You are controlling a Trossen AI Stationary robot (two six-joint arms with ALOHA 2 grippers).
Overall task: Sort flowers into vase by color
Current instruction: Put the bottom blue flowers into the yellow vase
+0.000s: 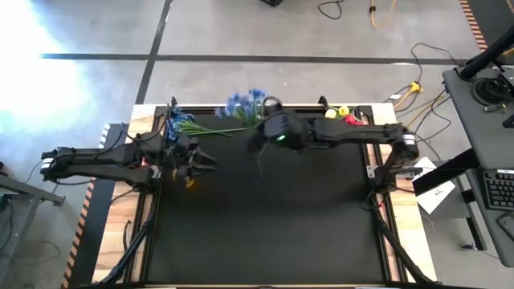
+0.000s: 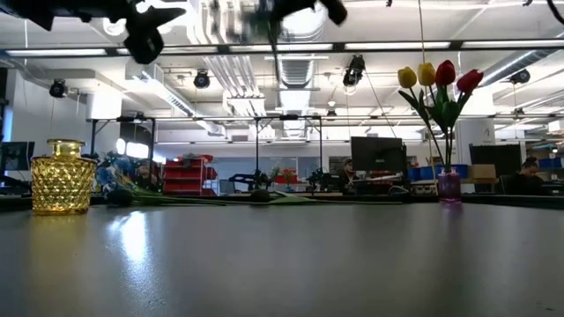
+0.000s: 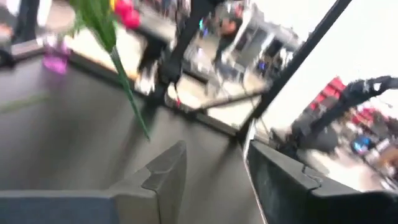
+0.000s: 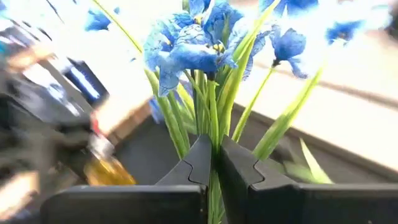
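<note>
Right gripper clamped on blue flower stems, lifted over desk. Left gripper open, empty, above yellow vase.

The counter has a dark matte top. A yellow glass vase stands at one side, a small purple vase of tulips at the other. Blue flowers lie along the far edge.

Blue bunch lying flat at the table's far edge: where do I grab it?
Take the lying blue bunch by its bare green stems, coming straight down from above: they lie flat on the table, blossoms toward the gold vase. The right gripper holds another bunch.
</note>
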